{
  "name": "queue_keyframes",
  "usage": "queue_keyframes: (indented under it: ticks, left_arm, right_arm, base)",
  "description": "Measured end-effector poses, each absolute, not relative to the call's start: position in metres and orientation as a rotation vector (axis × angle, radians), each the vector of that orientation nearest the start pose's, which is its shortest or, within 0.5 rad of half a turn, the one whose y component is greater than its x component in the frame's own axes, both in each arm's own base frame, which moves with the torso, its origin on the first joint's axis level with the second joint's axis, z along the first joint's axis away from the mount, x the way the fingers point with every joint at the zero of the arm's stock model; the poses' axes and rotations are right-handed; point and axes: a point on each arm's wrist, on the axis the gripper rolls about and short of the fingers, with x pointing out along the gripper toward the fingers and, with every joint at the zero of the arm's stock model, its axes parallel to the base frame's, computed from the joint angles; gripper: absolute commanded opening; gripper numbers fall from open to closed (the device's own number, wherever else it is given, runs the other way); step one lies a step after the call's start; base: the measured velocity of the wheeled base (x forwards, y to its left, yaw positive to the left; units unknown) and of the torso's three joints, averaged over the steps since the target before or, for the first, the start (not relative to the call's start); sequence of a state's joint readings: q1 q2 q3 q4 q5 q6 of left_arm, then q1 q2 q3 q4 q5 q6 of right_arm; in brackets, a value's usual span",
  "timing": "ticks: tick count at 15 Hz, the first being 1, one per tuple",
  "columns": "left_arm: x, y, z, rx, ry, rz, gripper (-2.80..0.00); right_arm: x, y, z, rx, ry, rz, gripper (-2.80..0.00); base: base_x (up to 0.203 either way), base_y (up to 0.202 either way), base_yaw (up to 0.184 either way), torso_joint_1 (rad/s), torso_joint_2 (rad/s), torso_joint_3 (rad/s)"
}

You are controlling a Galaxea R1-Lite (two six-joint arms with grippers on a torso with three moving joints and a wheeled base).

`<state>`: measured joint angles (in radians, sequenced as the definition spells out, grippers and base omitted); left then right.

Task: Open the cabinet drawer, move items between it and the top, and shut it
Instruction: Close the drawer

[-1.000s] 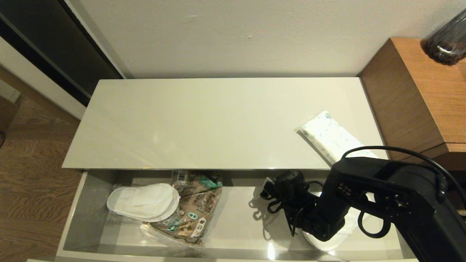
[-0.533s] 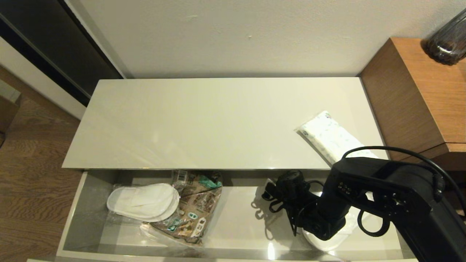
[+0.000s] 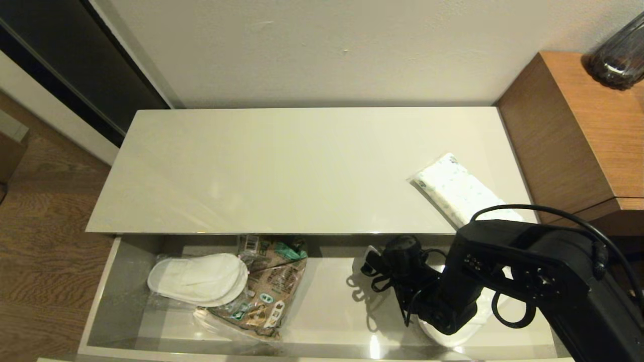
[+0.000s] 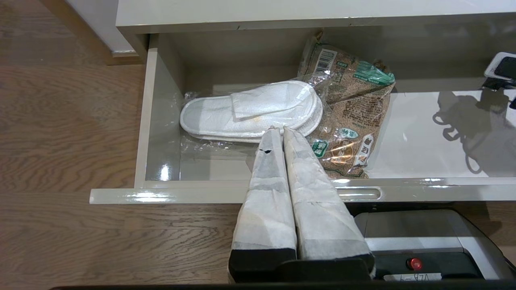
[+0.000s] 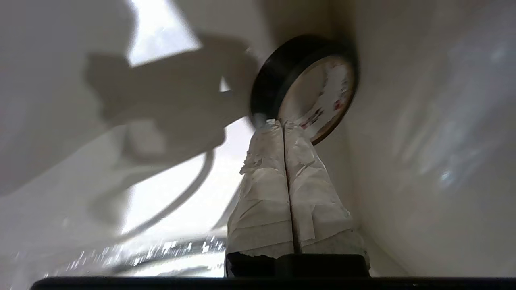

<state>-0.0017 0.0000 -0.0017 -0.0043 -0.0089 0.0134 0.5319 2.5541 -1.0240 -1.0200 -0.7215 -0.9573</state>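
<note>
Inside the open cabinet drawer [image 3: 121, 281], the right gripper [image 5: 282, 122] had its jaws closed, their tips touching the black tape roll [image 5: 304, 88] just ahead. Touching only the rim, they could let it roll away. The left gripper [image 4: 278, 129], jaws closed and empty, hung before the slippers [image 4: 250, 110].

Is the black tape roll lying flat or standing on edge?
On edge: the tape roll leans against the drawer wall, beyond the shut right gripper.
</note>
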Motion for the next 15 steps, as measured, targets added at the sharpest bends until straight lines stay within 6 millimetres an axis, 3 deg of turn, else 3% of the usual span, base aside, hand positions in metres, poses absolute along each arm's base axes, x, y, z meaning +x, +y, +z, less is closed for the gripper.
queue_keyframes:
  ticks: [1, 2, 15]
  left_arm:
    - [-0.0229, -0.0002, 0.0764, 0.013, -0.006, -0.011, -2.8]
    - [-0.0229, -0.0002, 0.0763, 0.014, -0.006, -0.011, -2.8]
    - [-0.0229, -0.0002, 0.0764, 0.014, -0.006, -0.011, -2.8]
  right_arm:
    - [0.3673, 0.1989, -0.0528, -1.242, 0.466, 0.024, -2.8]
    - [0.3672, 0.1987, -0.0536, -1.251, 0.46, 0.025, 0.0]
    - [0.3661, 0.1935, -0.062, -1.251, 0.456, 0.041, 0.0]
  base:
    - [0.0, 0.0, 0.0, 0.0, 0.0, 0.0]
    - [0.0, 0.0, 0.0, 0.0, 0.0, 0.0]
    - [0.0, 0.0, 0.0, 0.0, 0.0, 0.0]
